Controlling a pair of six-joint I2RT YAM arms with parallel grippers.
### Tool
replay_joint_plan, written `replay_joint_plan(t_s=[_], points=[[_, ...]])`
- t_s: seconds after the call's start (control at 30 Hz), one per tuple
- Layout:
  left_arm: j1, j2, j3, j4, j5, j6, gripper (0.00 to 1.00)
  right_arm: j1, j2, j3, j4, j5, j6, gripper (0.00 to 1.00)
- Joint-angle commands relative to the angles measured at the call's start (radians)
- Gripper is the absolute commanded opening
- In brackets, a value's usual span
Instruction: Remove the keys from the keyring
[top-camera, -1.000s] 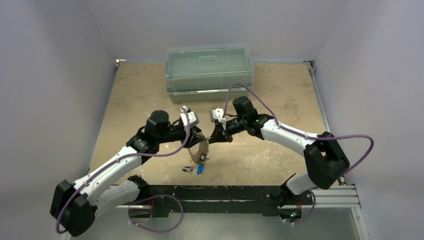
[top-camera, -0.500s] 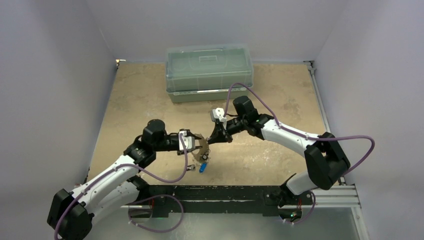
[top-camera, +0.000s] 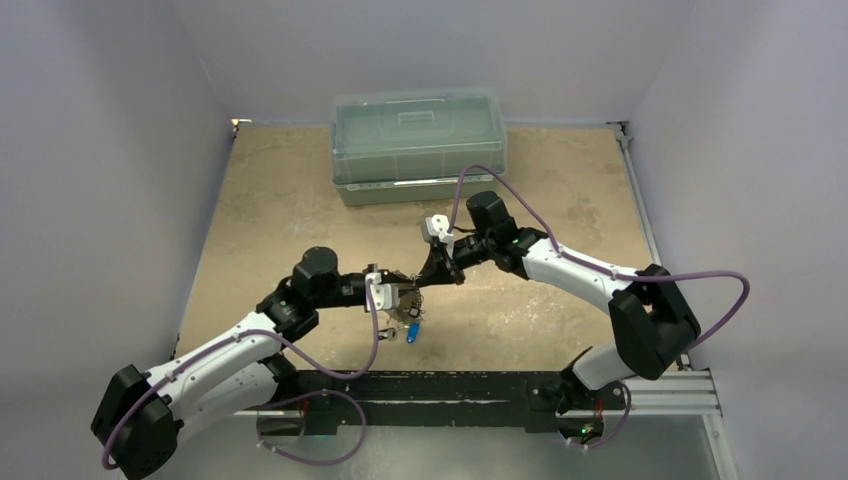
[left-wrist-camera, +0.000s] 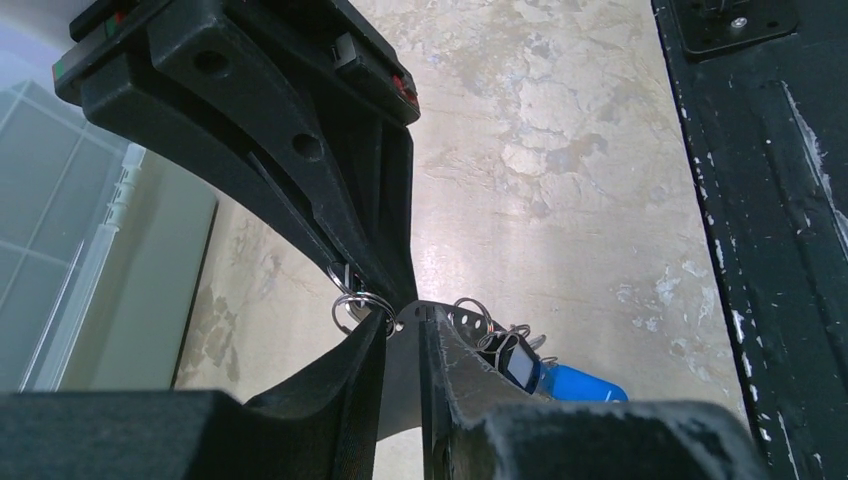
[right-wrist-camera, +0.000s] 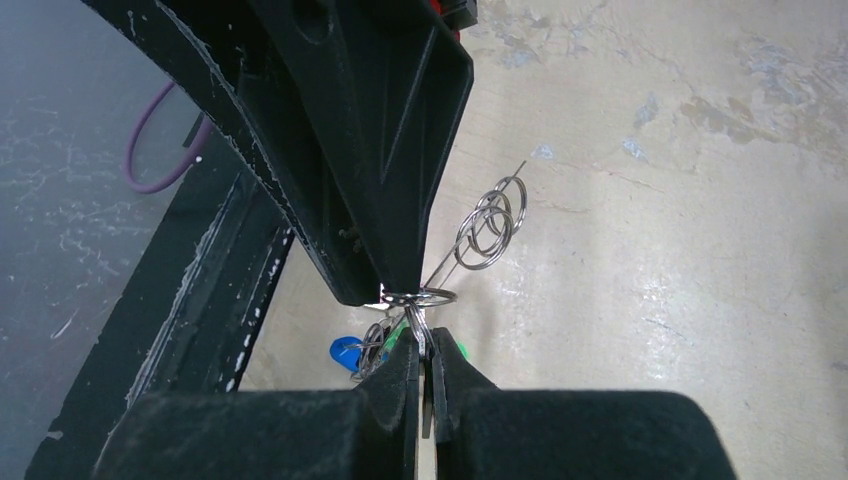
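While both arms fold inward from their bases with elbows pushed outward, the left gripper (top-camera: 399, 297) and right gripper (top-camera: 431, 272) meet tip to tip over the near-middle of the table (top-camera: 290, 200).

The right fingers are pressed together on a thin bit of metal belonging to the keyring (right-wrist-camera: 455, 258). The left fingers stand a narrow slit apart, their tips at the same ring; whether they nip it I cannot tell.

The keys (top-camera: 411, 328) hang in a bunch just below that meeting point.

A moulded panel on the lid of the clear container (top-camera: 420, 140) at the far edge is too small to read.

The top view and the left wrist view take in the container and the black rail (top-camera: 450, 390). Only the right wrist view shows the straight wire with its small split rings. The left wrist view shows a blue-headed key beside a black-headed one.
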Motion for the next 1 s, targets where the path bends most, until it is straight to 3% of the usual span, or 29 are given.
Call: replay_joint_plan(t_s=[0.0, 0.13, 0.27, 0.73, 0.97], points=[[-0.008, 0.013, -0.012, 0.089, -0.056, 0.006, 0.17, 0.005, -0.014, 0.011, 0.033, -0.039, 0.011, 0.0], [-0.015, 0.017, -0.013, 0.102, -0.082, -0.001, 0.14, 0.005, -0.015, 0.01, 0.034, -0.042, 0.013, 0.0], [-0.018, 0.016, -0.004, 0.101, -0.106, -0.025, 0.0, 0.004, -0.017, 0.009, 0.035, -0.039, 0.012, 0.0], [-0.018, 0.094, 0.142, -0.042, -0.268, -0.464, 0.0, 0.005, -0.026, 0.032, -0.025, -0.002, -0.061, 0.0], [0.018, 0.175, 0.224, -0.107, -0.273, -0.738, 0.0, 0.004, -0.034, 0.028, -0.034, 0.008, -0.079, 0.0]])
